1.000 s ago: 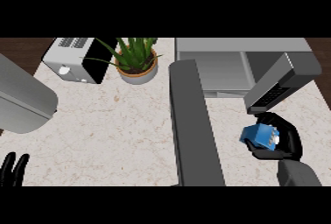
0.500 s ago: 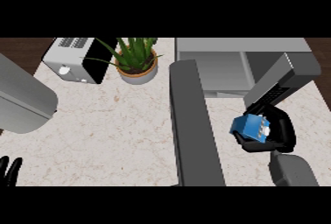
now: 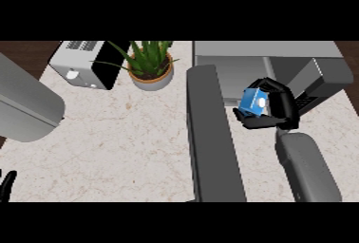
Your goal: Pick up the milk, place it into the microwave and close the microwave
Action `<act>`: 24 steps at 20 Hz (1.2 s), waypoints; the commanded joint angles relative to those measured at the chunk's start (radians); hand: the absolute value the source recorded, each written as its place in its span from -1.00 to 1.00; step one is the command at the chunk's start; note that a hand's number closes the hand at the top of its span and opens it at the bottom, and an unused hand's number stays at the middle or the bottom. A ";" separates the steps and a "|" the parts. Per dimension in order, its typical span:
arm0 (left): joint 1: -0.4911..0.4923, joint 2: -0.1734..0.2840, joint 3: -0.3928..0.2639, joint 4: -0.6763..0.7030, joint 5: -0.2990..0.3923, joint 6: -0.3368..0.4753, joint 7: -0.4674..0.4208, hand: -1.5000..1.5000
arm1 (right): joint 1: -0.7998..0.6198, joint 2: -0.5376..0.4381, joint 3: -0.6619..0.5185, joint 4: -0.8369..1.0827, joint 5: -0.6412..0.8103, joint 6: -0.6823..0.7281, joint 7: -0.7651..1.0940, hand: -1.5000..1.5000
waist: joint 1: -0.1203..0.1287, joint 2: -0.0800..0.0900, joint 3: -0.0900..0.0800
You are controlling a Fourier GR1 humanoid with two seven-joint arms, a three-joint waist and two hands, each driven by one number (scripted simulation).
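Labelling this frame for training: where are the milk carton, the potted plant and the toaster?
milk carton [image 3: 252,100], head view, its blue side.
potted plant [image 3: 150,81], head view, the pot's rim.
toaster [image 3: 79,65], head view, its grey top.

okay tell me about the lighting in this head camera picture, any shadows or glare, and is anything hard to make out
Head view: even, flat light with no glare; the potted plant casts no visible shadow on the counter. The right hand is black and stands out clearly against the lighter grey microwave interior. The left hand is cut off at the lower left edge.
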 commanded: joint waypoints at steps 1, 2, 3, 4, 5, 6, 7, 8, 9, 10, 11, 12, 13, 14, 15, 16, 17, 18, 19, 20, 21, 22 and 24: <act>-0.040 -0.007 0.007 0.028 -0.025 0.004 -0.002 -1.00 | -0.178 0.021 -0.009 0.163 0.028 -0.052 0.030 1.00 | 0.005 0.003 0.000; 0.006 0.008 0.028 -0.031 0.040 -0.019 0.039 -1.00 | -0.147 0.016 -0.024 0.269 0.038 -0.044 -0.104 1.00 | 0.009 0.004 0.001; -0.052 -0.011 0.008 0.086 -0.029 -0.026 -0.040 -1.00 | -0.231 0.042 -0.025 0.264 0.032 -0.074 -0.018 1.00 | 0.008 0.004 0.000; -0.009 -0.013 0.021 0.023 0.003 -0.021 -0.007 -1.00 | -0.263 0.009 -0.057 0.362 0.025 -0.052 -0.094 1.00 | 0.016 0.006 0.001; -0.057 0.021 0.044 0.055 0.029 -0.028 0.017 -1.00 | -0.318 -0.009 -0.065 0.400 0.032 -0.058 -0.075 1.00 | 0.018 0.008 0.001; 0.022 -0.031 -0.024 0.013 -0.037 -0.049 -0.036 -1.00 | -0.311 0.020 -0.059 0.426 0.044 -0.089 -0.112 1.00 | 0.018 0.006 0.001; -0.079 -0.020 -0.017 0.040 -0.030 0.003 0.021 -1.00 | -0.401 0.024 -0.063 0.438 0.052 -0.129 -0.030 1.00 | 0.020 0.010 0.001; -0.040 0.001 0.024 0.057 0.003 -0.041 0.003 -1.00 | -0.380 -0.021 -0.081 0.493 0.041 -0.071 -0.111 1.00 | 0.015 0.007 0.001; -0.035 0.008 0.029 0.056 0.001 -0.062 -0.037 -1.00 | -0.436 -0.009 -0.100 0.546 0.035 -0.095 -0.102 1.00 | 0.037 0.014 0.001; -0.062 -0.003 0.024 0.115 -0.012 -0.062 -0.060 -1.00 | -0.403 -0.025 -0.084 0.589 0.069 -0.104 -0.170 1.00 | 0.040 0.019 0.001; -0.045 0.013 0.045 0.042 0.025 -0.055 -0.013 -1.00 | -0.417 -0.022 -0.102 0.623 0.056 -0.099 -0.201 1.00 | 0.036 0.015 0.002; -0.068 0.022 0.051 0.084 0.028 -0.067 -0.025 -1.00 | -0.484 -0.033 -0.108 0.637 0.058 -0.113 -0.154 1.00 | 0.042 0.018 0.001; -0.100 0.022 0.054 0.091 0.040 -0.048 0.000 -1.00 | -0.486 -0.052 -0.112 0.662 0.066 -0.120 -0.174 1.00 | 0.041 0.020 0.002; -0.083 0.021 0.020 0.044 0.031 -0.053 0.029 -1.00 | -0.501 -0.024 -0.102 0.680 0.083 -0.164 -0.182 1.00 | 0.049 0.023 0.002; -0.078 0.007 0.011 0.052 0.013 -0.055 0.003 -1.00 | -0.521 -0.048 -0.122 0.693 0.072 -0.168 -0.182 1.00 | 0.062 0.028 0.003; -0.079 0.001 0.006 0.054 -0.003 -0.056 -0.014 -1.00 | -0.533 -0.056 -0.126 0.703 0.072 -0.169 -0.187 1.00 | 0.073 0.033 0.003; -0.083 0.008 0.003 0.073 0.007 -0.069 -0.007 -1.00 | -0.525 -0.034 -0.116 0.721 0.088 -0.198 -0.222 1.00 | 0.064 0.029 0.002; -0.078 0.012 0.008 0.036 0.016 -0.062 0.005 -1.00 | -0.555 -0.064 -0.120 0.732 0.090 -0.194 -0.195 1.00 | 0.078 0.034 0.003; -0.121 0.004 -0.006 0.087 -0.016 -0.051 -0.004 -1.00 | -0.572 -0.079 -0.118 0.742 0.098 -0.200 -0.191 1.00 | 0.071 0.037 0.002; -0.112 0.018 0.011 0.084 0.006 -0.067 -0.005 -1.00 | -0.581 -0.057 -0.110 0.751 0.113 -0.258 -0.195 1.00 | 0.082 0.038 0.002; -0.128 -0.016 -0.034 0.072 -0.036 -0.039 -0.002 -1.00 | -0.578 -0.071 -0.092 0.766 0.136 -0.260 -0.200 1.00 | 0.075 0.038 0.003; -0.134 0.010 -0.013 0.090 -0.021 -0.059 -0.003 -1.00 | -0.597 -0.078 -0.092 0.779 0.141 -0.266 -0.189 1.00 | 0.081 0.040 0.002; -0.133 0.021 0.002 0.058 0.006 -0.059 0.017 -1.00 | -0.616 -0.084 -0.118 0.796 0.123 -0.295 -0.178 1.00 | 0.097 0.044 0.003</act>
